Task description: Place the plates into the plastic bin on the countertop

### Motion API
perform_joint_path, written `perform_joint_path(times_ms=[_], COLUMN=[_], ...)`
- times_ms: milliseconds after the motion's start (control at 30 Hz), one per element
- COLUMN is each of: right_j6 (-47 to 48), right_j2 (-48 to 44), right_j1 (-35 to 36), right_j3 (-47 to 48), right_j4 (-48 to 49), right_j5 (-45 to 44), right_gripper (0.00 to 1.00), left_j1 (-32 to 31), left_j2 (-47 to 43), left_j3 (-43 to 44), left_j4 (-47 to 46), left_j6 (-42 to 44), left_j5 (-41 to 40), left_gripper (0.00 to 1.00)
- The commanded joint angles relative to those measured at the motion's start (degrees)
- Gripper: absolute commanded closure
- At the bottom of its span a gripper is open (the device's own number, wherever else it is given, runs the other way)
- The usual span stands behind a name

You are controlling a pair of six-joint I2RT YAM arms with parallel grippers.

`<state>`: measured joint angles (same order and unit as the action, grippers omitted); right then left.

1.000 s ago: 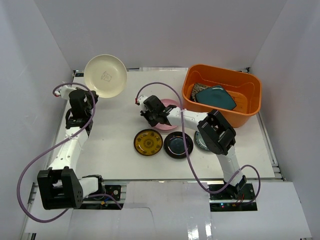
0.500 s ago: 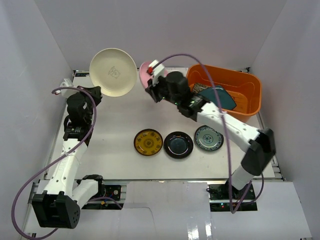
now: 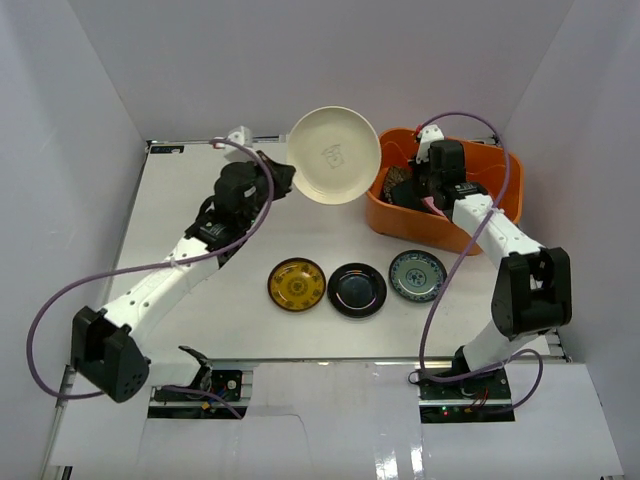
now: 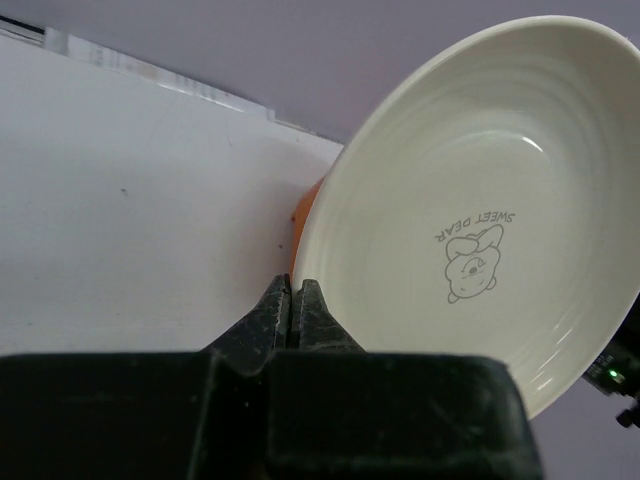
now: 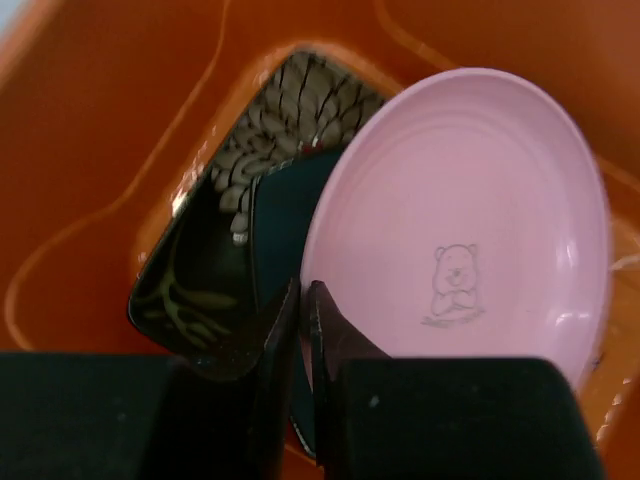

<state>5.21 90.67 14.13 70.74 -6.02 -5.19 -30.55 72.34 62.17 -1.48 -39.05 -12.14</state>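
The round cream plate (image 3: 334, 155) (image 4: 480, 210) was in the air, held roughly level. Its rim was pinched between the closed fingers of the left tool (image 3: 283, 180) (image 4: 296, 300), and the rest of the dish spread ahead and to the right of the fingertips. A faint bear print and lettering showed on its inner face. Just past that tool's tips, a sliver of the orange plastic bin (image 3: 445, 232) (image 4: 303, 215) showed behind the plate's edge.

The pink plate (image 5: 460, 220) was gripped the same way by the right tool (image 3: 432, 197) (image 5: 303, 300), with the jaws clamped on its left rim. It hung inside the bin (image 5: 100, 120), tilted to the tool's right. Beneath and left of that tool's fingertips lay the square dark floral plate (image 5: 290, 110) on the bin floor. The teal plate (image 5: 278, 215) overlapped it.

Well behind both tools, toward the arm bases, three dishes sat flat in a row on the white worktop (image 3: 170, 205). They were the yellow-brown plate (image 3: 296, 284), the glossy black plate (image 3: 357, 290) and the blue-green plate (image 3: 418, 276), each just beside the next.
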Motion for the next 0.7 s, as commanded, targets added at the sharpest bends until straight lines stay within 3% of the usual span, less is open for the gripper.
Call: perform_joint_path(times_ms=[0,33,67,100,133,233,267,367,400,467,500,667], right_j6=[-2.22,-3.27,-6.76,-8.71,-10.64,-17.59,-19.17,-23.40,-23.84,-24.99,-24.99,-25.51], right_j2=[0.02,0.29,0.21,-0.75,-1.54,-7.77,-9.97,-18.49,-22.69,-26.76,-29.91,-36.00], right_j1=[0.29,-0.67,-1.29,-2.34,-4.79,-10.50,-11.74,-15.70,-16.23,-17.47,-17.64,-17.56], right_j3=[1.24,1.42,1.68,2.20,2.38,1.86,1.42,-0.60,-1.39,-4.11,-4.90,-11.57], right_j4=[1.36,1.28,0.93,0.40,-0.13,-0.66,-0.57,-0.31,-0.31,-0.04,-0.04,1.80], right_j5=[4.39,4.66,4.66,6.23,8.33,11.34,11.43,8.02,6.52,2.12,1.77,13.00], right_gripper=[0.84,0.67,0.59,0.39,0.31,0.23,0.24,0.39,0.63,0.87,0.92,0.92], left_j1=[-5.04,-5.75,-7.06,-7.77,-8.47,-10.93,-11.81,-13.39,-13.66,-14.37,-14.63,-16.30], left_j2=[3.50,4.91,7.53,8.60,9.74,14.84,16.42,22.75,26.24,30.39,32.58,50.60], left_j3=[6.28,7.60,8.74,10.67,11.56,16.48,18.06,24.12,25.96,32.99,35.71,58.52], left_j4=[-0.90,-0.55,-0.11,0.15,0.16,0.51,0.77,1.12,2.60,4.02,5.76,12.89], left_j6=[3.70,4.15,4.50,4.85,5.64,7.40,7.67,8.11,8.20,8.55,8.72,10.39], left_j5=[-2.97,-3.24,-3.50,-4.03,-4.29,-5.26,-5.43,-5.35,-5.35,-4.91,-4.47,-2.89], left_gripper=[1.00,1.00,1.00,1.00,1.00,1.00,1.00,1.00,1.00,1.00,1.00,1.00])
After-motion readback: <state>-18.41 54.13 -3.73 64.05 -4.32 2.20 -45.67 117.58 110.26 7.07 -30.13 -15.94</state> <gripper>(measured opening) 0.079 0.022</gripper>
